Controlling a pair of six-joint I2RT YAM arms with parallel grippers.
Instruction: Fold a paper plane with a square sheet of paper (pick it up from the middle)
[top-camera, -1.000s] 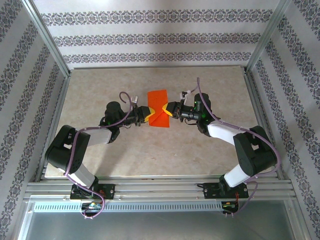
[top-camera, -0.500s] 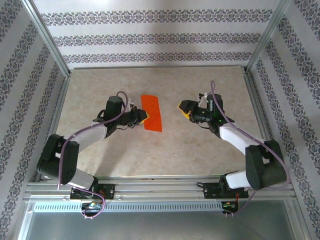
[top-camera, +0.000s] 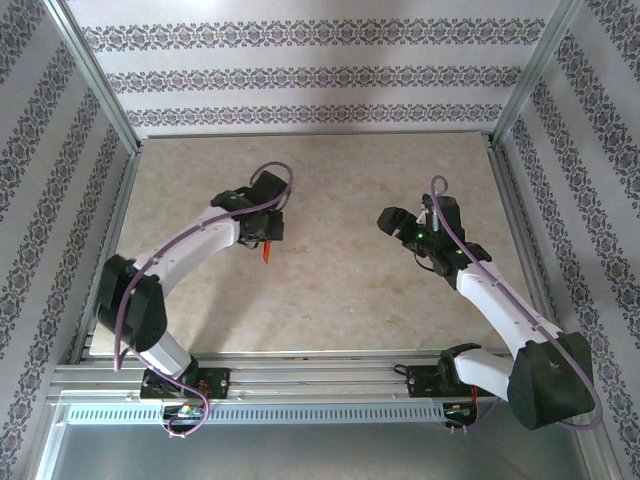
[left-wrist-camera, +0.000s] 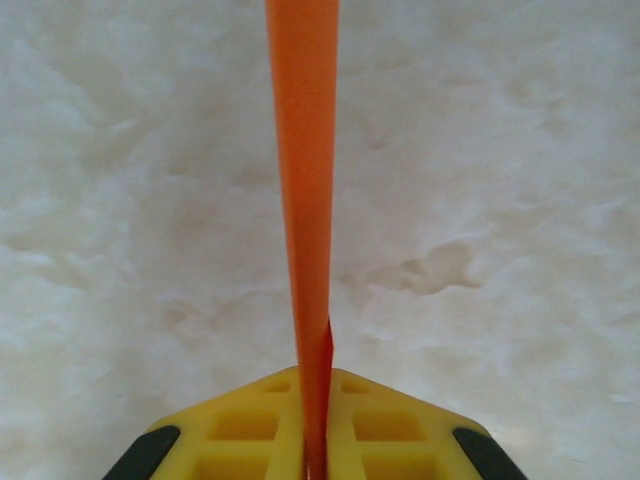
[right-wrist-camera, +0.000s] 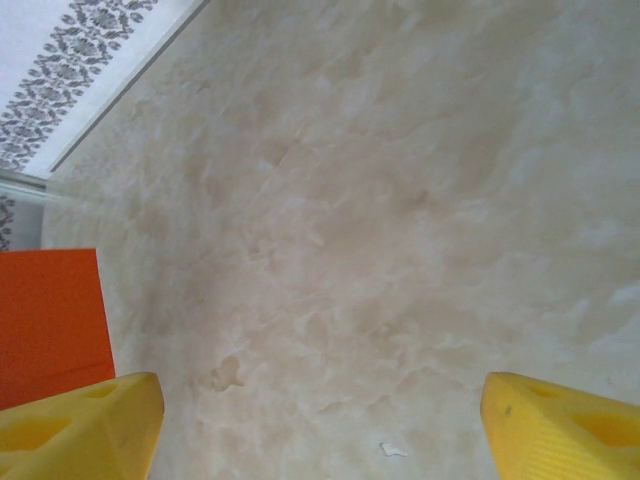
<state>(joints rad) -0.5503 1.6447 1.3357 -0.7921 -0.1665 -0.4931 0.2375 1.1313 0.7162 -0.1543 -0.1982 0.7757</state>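
The square sheet of paper (left-wrist-camera: 303, 200) is folded into a broad orange-red rectangle. It hangs edge-on between the yellow fingers of my left gripper (left-wrist-camera: 318, 445), which is shut on its upper edge. From above it shows as a small orange sliver (top-camera: 266, 251) under the left gripper (top-camera: 268, 236), above the table's middle left. My right gripper (top-camera: 390, 218) is off to the right, apart from the paper, with its yellow fingers (right-wrist-camera: 80, 425) spread wide and nothing between them. In the right wrist view the paper's flat side (right-wrist-camera: 50, 320) appears at the left edge.
The beige marbled table (top-camera: 340, 290) has a metal frame rail (top-camera: 320, 380) along its near edge and patterned walls (top-camera: 300, 75) around it. A tiny white speck (right-wrist-camera: 392, 450) lies on the table below the right gripper.
The right gripper let go of the paper, opened wide and drew back to the right. The left arm swung left and turned, so the paper it holds now shows edge-on.
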